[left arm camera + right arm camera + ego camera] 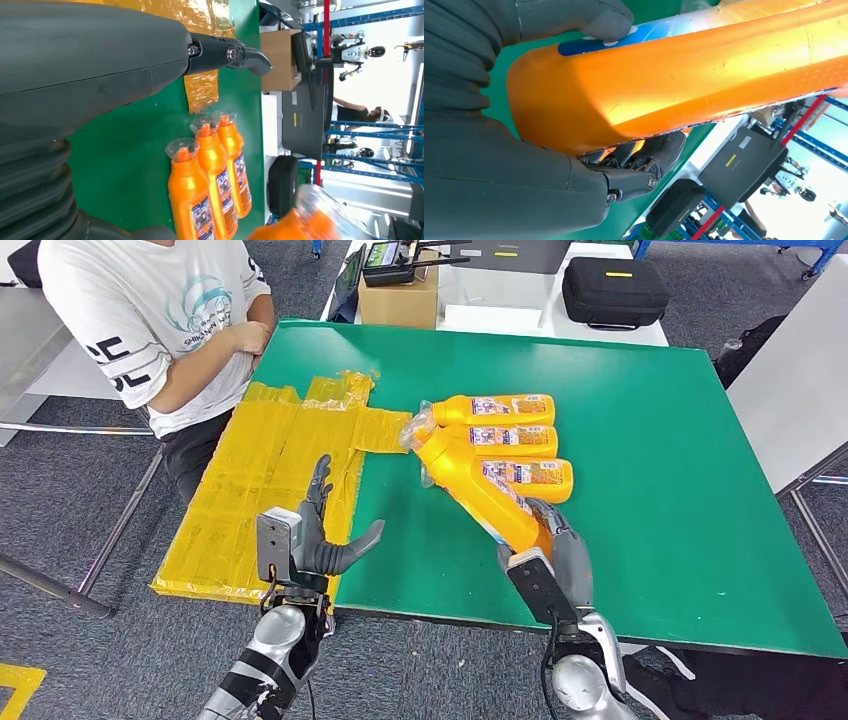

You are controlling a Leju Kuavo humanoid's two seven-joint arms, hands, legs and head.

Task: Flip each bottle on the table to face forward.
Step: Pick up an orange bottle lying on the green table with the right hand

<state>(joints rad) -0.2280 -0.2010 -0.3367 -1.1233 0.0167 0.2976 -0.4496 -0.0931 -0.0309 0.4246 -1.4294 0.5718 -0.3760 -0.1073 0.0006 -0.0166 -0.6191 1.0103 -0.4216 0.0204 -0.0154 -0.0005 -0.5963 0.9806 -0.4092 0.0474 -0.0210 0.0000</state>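
Observation:
Three orange bottles lie side by side on the green table (650,490), labels up: the far one (495,409), the middle one (510,439) and the near one (530,477). A fourth orange bottle (475,490) slants across them, lifted at its base. My right hand (555,545) grips that base, thumb on one side and fingers (644,160) on the other. My left hand (320,535) hovers with fingers spread over the table's front edge, holding nothing. In the left wrist view the three lying bottles (215,175) are beyond the hand (100,65).
A crinkled yellow plastic sheet (270,480) covers the table's left side and hangs over its edge. A person in a white T-shirt (150,320) sits at the far left corner. Behind the table stand a cardboard box (398,295) and a black case (612,290).

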